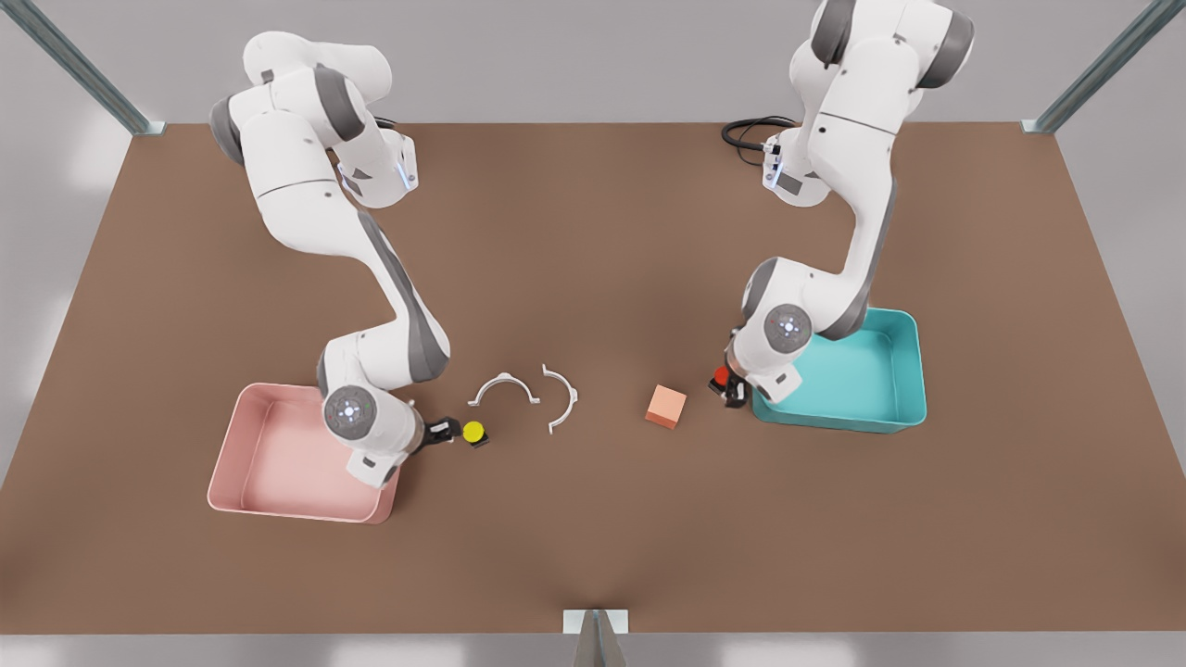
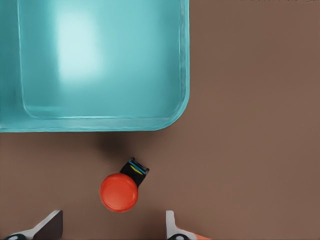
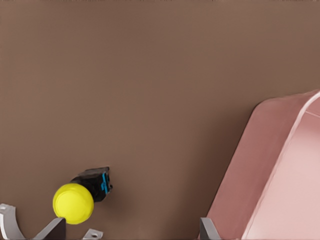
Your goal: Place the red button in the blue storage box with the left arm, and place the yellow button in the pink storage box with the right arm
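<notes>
The red button (image 1: 721, 375) (image 2: 119, 192) stands on the brown table just outside the corner of the blue storage box (image 1: 839, 425) (image 2: 100, 122). My left gripper (image 1: 734, 394) (image 2: 110, 227), on the front view's right, hovers over it, open, with the button a little beyond the fingertips. On the front view's left, the yellow button (image 1: 473, 431) (image 3: 73, 202) sits beside the pink storage box (image 1: 296, 509) (image 3: 260, 170). My right gripper (image 1: 443, 431) (image 3: 130, 230) is open beside it, one fingertip (image 3: 55, 227) close to the cap. Both boxes hold nothing.
A salmon-orange cube (image 1: 666, 406) lies between the buttons, nearer the red one. Two white curved clips (image 1: 503, 387) (image 1: 561, 396) lie near the yellow button; one clip's end (image 3: 7, 220) shows by my right finger. A metal post (image 1: 595, 630) stands at the table's near edge.
</notes>
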Robot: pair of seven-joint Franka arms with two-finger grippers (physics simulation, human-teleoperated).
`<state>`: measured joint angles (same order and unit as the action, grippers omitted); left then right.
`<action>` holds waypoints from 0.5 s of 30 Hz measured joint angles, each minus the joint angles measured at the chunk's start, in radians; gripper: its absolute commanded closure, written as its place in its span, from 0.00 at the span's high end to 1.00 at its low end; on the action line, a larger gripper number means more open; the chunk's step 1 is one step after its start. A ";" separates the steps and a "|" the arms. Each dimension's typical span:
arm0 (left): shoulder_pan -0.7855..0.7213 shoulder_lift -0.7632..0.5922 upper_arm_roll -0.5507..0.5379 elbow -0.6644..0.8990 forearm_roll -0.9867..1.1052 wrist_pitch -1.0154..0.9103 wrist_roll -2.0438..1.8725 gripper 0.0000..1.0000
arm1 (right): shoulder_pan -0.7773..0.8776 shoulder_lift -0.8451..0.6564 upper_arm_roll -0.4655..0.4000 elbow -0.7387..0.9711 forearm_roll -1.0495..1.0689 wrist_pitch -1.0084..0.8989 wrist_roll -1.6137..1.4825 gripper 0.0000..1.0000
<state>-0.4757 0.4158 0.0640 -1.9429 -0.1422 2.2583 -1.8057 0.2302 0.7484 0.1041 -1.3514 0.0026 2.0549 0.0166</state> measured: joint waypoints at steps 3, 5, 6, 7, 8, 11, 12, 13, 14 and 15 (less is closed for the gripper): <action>-0.002 0.017 -0.001 -0.030 0.000 0.041 -0.098 1.00 | 0.000 0.062 0.023 0.007 -0.001 0.105 0.014 1.00; -0.003 0.043 -0.001 -0.035 0.000 0.067 -0.155 1.00 | 0.012 0.097 0.032 0.020 -0.004 0.165 0.024 1.00; -0.003 0.054 -0.001 -0.036 0.000 0.079 -0.181 1.00 | 0.021 0.108 0.033 0.024 -0.013 0.192 0.028 1.00; -0.004 0.067 -0.001 -0.036 -0.001 0.089 -0.206 1.00 | 0.028 0.114 0.033 0.026 -0.025 0.214 0.031 1.00; -0.005 0.079 -0.001 -0.036 -0.002 0.101 -0.229 1.00 | 0.031 0.118 0.034 0.027 -0.034 0.232 0.035 1.00; -0.011 0.103 -0.002 -0.036 -0.005 0.130 -0.292 1.00 | 0.038 0.130 0.029 0.031 -0.055 0.271 0.044 1.00; -0.012 0.104 -0.003 -0.035 -0.005 0.138 -0.311 1.00 | 0.039 0.137 0.027 0.035 -0.061 0.280 0.046 1.00; -0.015 0.105 -0.003 -0.035 -0.006 0.144 -0.328 0.90 | 0.040 0.141 0.026 0.038 -0.065 0.287 0.049 1.00; -0.017 0.105 -0.003 -0.035 -0.006 0.150 -0.345 0.75 | 0.041 0.140 0.029 0.039 -0.068 0.293 0.052 1.00; -0.017 0.105 -0.002 -0.036 -0.006 0.154 -0.360 0.73 | 0.054 0.137 0.026 0.039 -0.070 0.296 0.057 1.00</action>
<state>-0.4929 0.5208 0.0617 -1.9785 -0.1482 2.4127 -2.1659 0.2842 0.8856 0.1304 -1.3129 -0.0670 2.3508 0.0733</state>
